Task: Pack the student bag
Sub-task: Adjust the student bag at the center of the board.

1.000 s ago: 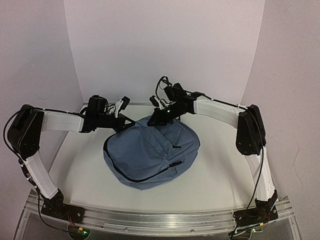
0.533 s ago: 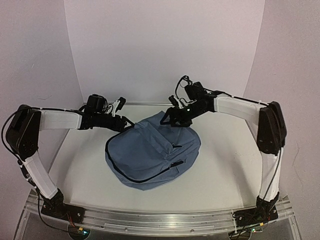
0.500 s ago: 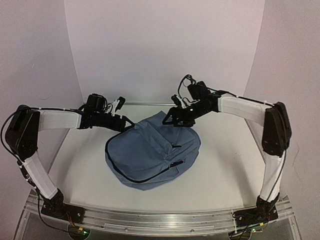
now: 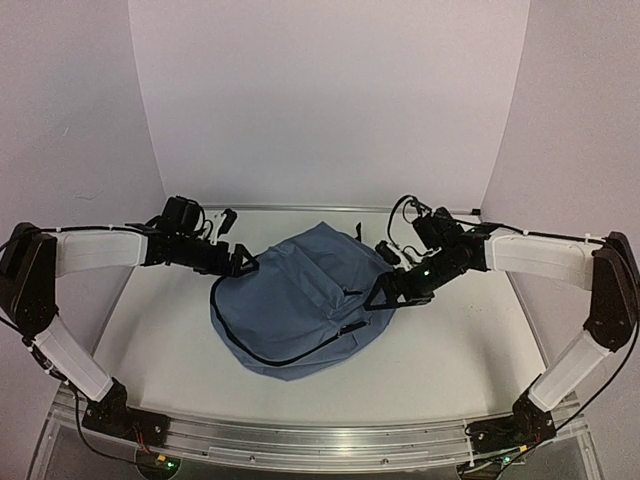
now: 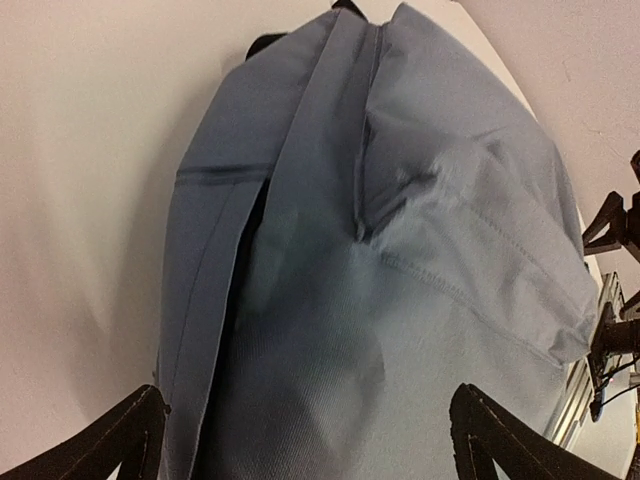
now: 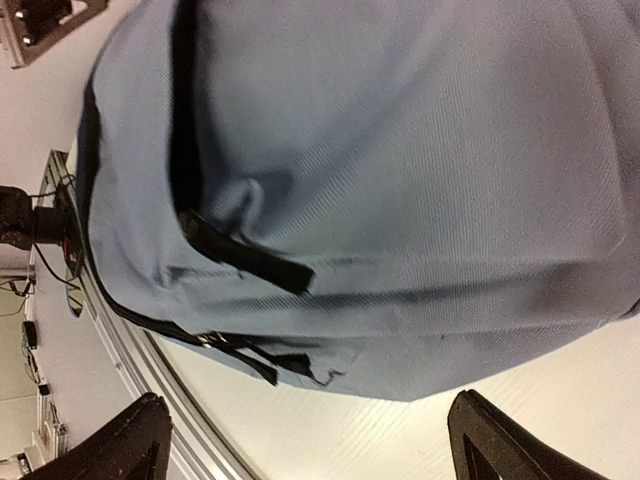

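The student bag [image 4: 300, 300], made of slate-blue cloth, is seen lying flat on the white table [image 4: 450, 350], with its rounded end turned toward the arm bases and its front pocket [image 4: 322, 288] facing up. A dark zip line [image 4: 285, 360] is traced along the near curved edge of the bag, and a bit of black strap [image 4: 357, 231] is seen at its far edge. The left gripper [image 4: 240, 263] is held low at the bag's far left corner, just beside the cloth; whether the cloth is touched cannot be told from above. In the left wrist view its two black fingers [image 5: 125, 435] are spread wide apart, with nothing clamped between them and the bag stretching away beyond them. The right gripper [image 4: 384, 291] is held at the bag's right side, close against the edge by the pocket. In the right wrist view its fingers [image 6: 495, 440] are likewise spread wide, and nothing is gripped; the bag's side and a short dark zip pull [image 6: 245, 255] are seen beyond them. A metal rail [image 4: 320, 440] is seen running along the table edge nearer than the bag.
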Controlling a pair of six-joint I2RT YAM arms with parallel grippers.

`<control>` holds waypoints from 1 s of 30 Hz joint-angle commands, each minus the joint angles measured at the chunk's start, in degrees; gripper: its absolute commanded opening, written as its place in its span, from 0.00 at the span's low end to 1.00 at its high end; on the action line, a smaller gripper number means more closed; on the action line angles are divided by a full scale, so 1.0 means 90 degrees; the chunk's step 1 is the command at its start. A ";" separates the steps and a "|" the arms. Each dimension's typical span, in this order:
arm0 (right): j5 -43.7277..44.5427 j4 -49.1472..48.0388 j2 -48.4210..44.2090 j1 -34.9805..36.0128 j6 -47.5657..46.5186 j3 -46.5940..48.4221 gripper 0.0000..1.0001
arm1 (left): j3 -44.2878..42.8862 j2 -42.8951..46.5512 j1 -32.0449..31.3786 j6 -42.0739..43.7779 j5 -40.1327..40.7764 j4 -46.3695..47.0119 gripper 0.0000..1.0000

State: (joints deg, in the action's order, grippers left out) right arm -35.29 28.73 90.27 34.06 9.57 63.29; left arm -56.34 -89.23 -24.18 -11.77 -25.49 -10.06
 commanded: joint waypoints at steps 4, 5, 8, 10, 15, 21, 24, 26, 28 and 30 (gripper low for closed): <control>-0.0805 -0.0408 0.0994 0.0016 -0.0025 0.0131 0.92 | 0.0712 0.0587 -0.0440 -0.0416 -0.0107 0.0324 0.98; -0.0961 -0.0388 0.1271 -0.0024 -0.0034 0.0371 0.91 | 0.0778 0.0589 -0.0606 -0.0434 -0.0139 0.0378 0.97; -0.1425 -0.0373 0.1877 -0.0307 0.0029 0.1011 0.89 | 0.0946 0.0585 -0.1020 -0.0471 -0.0137 0.0484 0.96; -0.1486 -0.0386 0.2198 -0.0564 0.0041 0.1464 0.89 | 0.1048 0.0580 -0.1229 -0.0594 -0.0161 0.0586 0.94; -0.1607 -0.0381 0.2848 -0.1007 0.0184 0.2574 0.88 | 0.1379 0.0505 -0.1633 -0.1105 -0.0186 0.1461 0.92; -0.1104 -0.0393 0.3318 -0.1351 0.0448 0.3571 0.89 | 0.1140 0.0101 -0.1757 -0.1431 0.0099 0.1785 0.93; -0.1080 -0.0395 0.3387 -0.1547 0.0616 0.3850 0.88 | 0.0967 0.0073 -0.1758 -0.1570 0.0266 0.1844 0.95; -0.1017 -0.0387 0.3166 -0.1596 0.0573 0.3748 0.88 | 0.0907 0.0297 -0.1757 -0.1606 0.0466 0.1737 0.98; -0.0923 -0.0381 0.2806 -0.1598 0.0513 0.3489 0.89 | 0.0842 0.0666 -0.1761 -0.1514 0.0779 0.1388 1.00; -0.0905 -0.0373 0.2340 -0.1602 0.0555 0.3046 0.90 | 0.0775 0.1143 -0.1748 -0.1356 0.1378 0.0808 1.00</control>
State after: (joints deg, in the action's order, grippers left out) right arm -45.08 25.49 119.28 19.52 13.93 95.14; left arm -45.29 -86.94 -39.97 -25.11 -21.72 1.55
